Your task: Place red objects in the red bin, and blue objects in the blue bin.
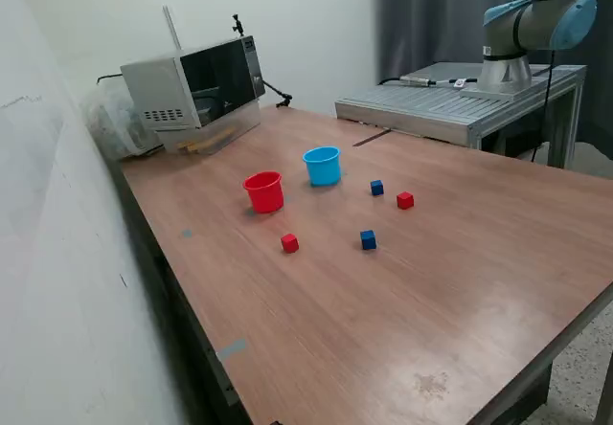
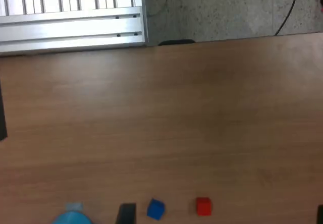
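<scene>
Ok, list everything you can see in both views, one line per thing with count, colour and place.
red cup: one, red, mid-table, upright.
light-blue cup: one, light blue, beside the red cup on the exterior view's right.
red cubes: two, red; one in front of the red cup, one toward the exterior view's right.
blue cubes: two, dark blue; one next to the farther red cube, one nearer the camera.
microwave: one, white-grey, far table corner.
table: one, brown wood.
metal platform: one, grey, behind the table.
robot arm: one, grey and light blue, on the platform; gripper fingertips in view at the wrist view's bottom edge.
</scene>
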`<state>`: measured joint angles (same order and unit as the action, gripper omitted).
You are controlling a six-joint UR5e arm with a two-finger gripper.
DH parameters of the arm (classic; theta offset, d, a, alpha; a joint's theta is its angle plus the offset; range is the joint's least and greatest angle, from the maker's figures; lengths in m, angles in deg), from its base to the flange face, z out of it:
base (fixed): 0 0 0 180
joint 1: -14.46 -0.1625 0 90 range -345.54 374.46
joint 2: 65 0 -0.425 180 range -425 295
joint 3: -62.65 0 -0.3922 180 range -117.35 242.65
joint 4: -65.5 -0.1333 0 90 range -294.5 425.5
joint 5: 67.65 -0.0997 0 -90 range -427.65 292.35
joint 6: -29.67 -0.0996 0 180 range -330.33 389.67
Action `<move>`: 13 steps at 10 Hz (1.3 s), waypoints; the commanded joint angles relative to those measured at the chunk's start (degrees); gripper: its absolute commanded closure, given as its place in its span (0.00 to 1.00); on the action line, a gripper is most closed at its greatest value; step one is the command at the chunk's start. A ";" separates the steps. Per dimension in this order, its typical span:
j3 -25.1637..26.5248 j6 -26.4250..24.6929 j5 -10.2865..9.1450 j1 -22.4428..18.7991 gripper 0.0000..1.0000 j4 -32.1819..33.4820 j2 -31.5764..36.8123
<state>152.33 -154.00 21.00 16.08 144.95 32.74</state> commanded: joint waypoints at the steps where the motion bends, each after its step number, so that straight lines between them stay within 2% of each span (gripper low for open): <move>1: 5.65 -2.90 0.20 0.23 0.00 10.04 -0.79; 2: 9.25 -5.18 0.03 0.31 0.00 18.64 -6.28; 3: 10.68 -7.03 -0.24 0.23 0.00 25.51 -10.68; 5: 10.70 -11.16 -0.24 0.84 0.00 35.82 -19.65; 6: 10.70 -11.44 -0.24 1.02 0.00 40.74 -24.13; 7: 10.43 -12.57 -0.24 1.10 0.00 42.88 -28.61; 9: 11.22 -13.82 -0.24 4.78 0.00 47.79 -33.30; 13: 14.37 -16.89 -0.24 4.88 0.00 51.67 -34.89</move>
<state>165.43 -169.58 20.76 20.85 195.08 -1.17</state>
